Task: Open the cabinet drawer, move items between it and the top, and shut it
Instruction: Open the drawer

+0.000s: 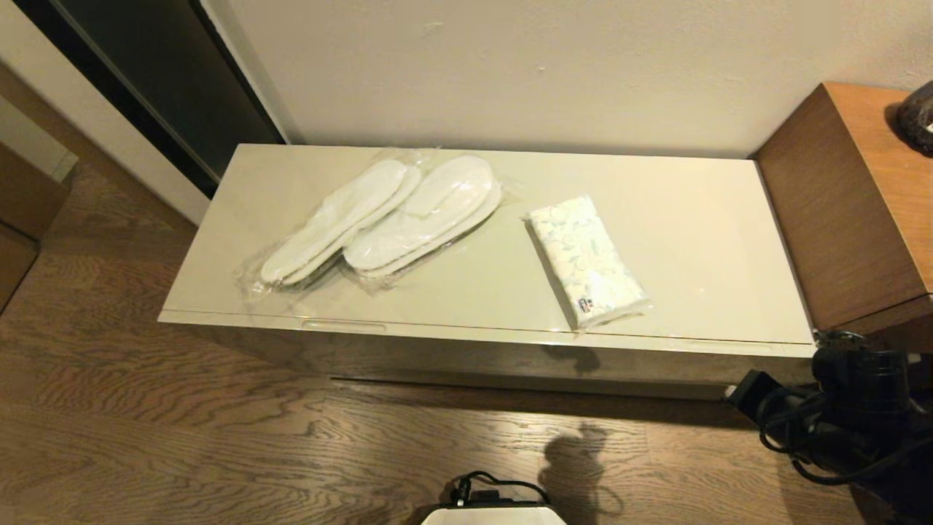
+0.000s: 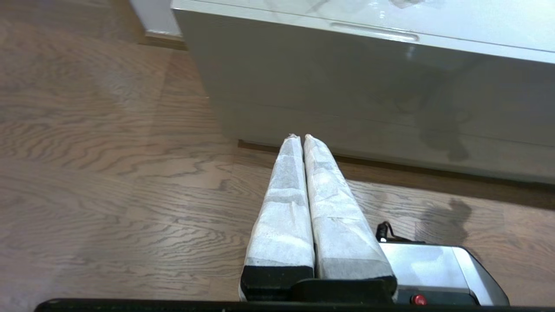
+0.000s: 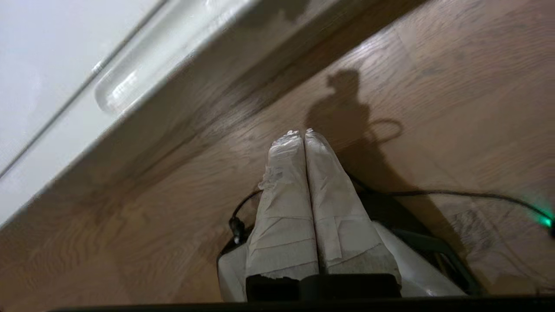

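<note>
Two clear-wrapped pairs of white slippers (image 1: 339,219) (image 1: 430,215) lie side by side on the left half of the glossy cream top (image 1: 692,233). The floral tissue pack (image 1: 587,259) lies right of them, its blue-labelled end at the front edge. The drawer front (image 1: 474,359) sits flush under the top, with its oblong notch (image 1: 342,326) (image 2: 375,31) (image 3: 143,73) near the left. My left gripper (image 2: 302,137) is shut and empty, low over the floor before the cabinet. My right gripper (image 3: 302,132) is also shut and empty above the floor; its arm (image 1: 838,408) shows at the cabinet's right front corner.
A taller brown wooden unit (image 1: 853,197) adjoins the cabinet's right end, with a dark round object (image 1: 920,117) on it. A dark doorway (image 1: 146,80) opens at the back left. My base (image 1: 496,514) and a cable (image 3: 455,194) are on the wood floor.
</note>
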